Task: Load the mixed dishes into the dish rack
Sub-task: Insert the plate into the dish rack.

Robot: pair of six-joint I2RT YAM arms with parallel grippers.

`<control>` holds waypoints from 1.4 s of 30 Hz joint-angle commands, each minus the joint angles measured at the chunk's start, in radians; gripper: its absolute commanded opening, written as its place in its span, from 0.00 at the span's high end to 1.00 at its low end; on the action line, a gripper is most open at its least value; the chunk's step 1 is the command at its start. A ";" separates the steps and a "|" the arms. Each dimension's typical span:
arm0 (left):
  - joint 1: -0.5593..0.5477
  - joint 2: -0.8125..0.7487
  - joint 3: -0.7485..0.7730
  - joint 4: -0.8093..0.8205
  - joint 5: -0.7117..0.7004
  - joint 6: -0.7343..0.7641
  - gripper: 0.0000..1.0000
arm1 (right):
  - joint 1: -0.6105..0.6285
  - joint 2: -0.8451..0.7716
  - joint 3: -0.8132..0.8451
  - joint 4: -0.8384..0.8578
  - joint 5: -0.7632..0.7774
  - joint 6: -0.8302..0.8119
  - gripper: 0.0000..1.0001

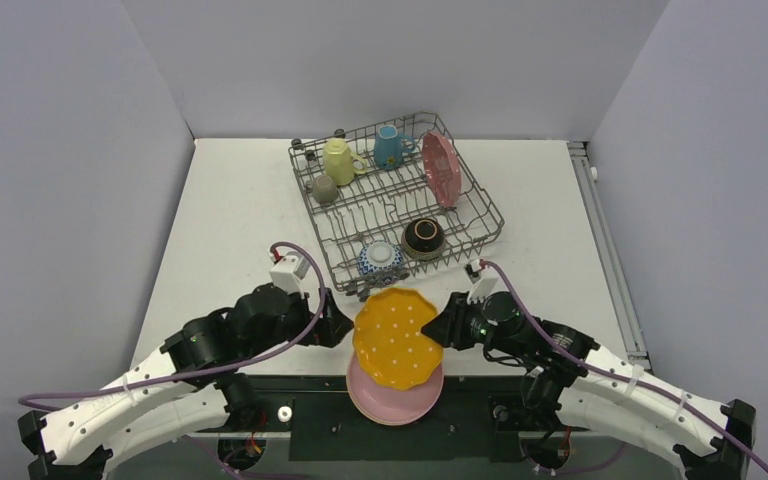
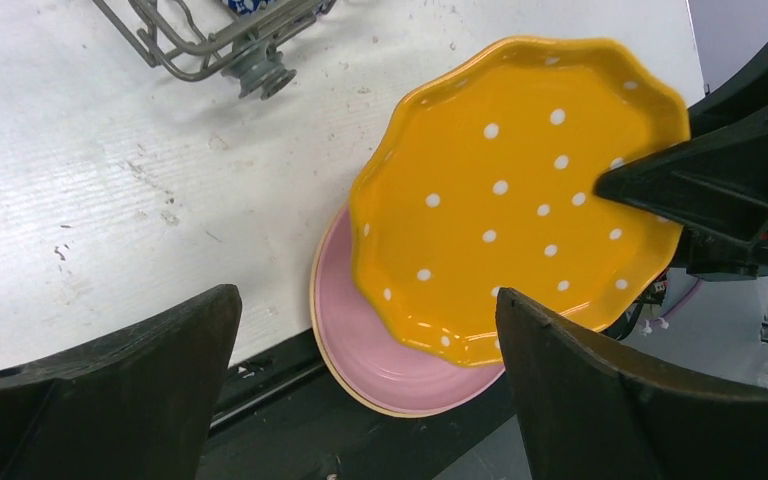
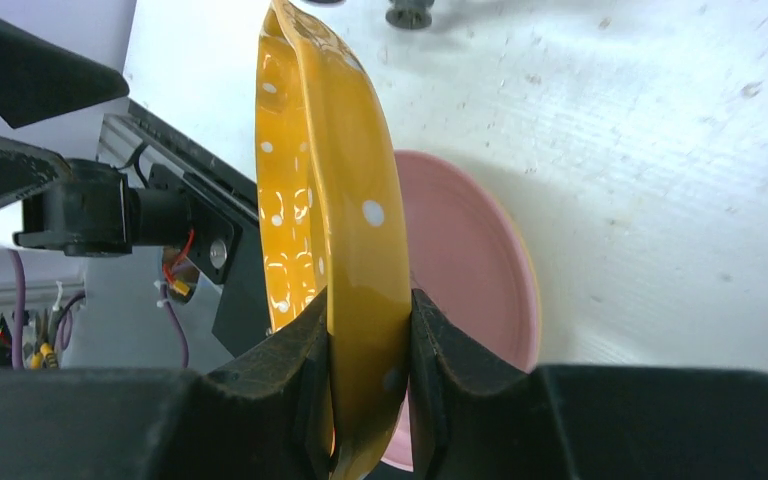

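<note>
One orange scalloped plate [image 1: 396,338], white-dotted and glossy, pinched by the right pincer [image 3: 369,362].

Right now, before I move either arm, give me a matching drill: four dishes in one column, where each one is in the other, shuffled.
Dishes:
1. orange white-dotted scalloped plate
2. plain pink round plate
3. dark-brown round bowl
4. pale-yellow ceramic mug

Places:
a. far-left part of the grey wire dish rack
b. clamped at its rim by the right gripper
c. lying at the near edge of the table
d. near-right corner of the rack

Pairs: 1-b, 2-c, 3-d, 4-a
</note>
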 commanded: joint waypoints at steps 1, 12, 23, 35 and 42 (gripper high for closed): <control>0.025 0.016 0.094 -0.034 0.022 0.103 0.04 | -0.047 -0.034 0.186 -0.001 -0.005 -0.071 1.00; 0.276 0.045 0.134 -0.054 0.214 0.229 0.04 | -0.130 0.046 0.545 -0.253 0.089 -0.250 1.00; 0.422 0.051 0.107 0.001 0.334 0.304 0.04 | -0.295 0.296 0.955 -0.394 0.092 -0.438 1.00; 0.445 0.022 0.059 0.081 0.321 0.346 0.04 | -0.401 0.608 1.248 -0.353 0.089 -0.496 1.00; 0.451 -0.002 0.054 0.071 0.270 0.340 0.04 | -0.402 0.729 1.305 -0.290 0.235 -0.554 1.00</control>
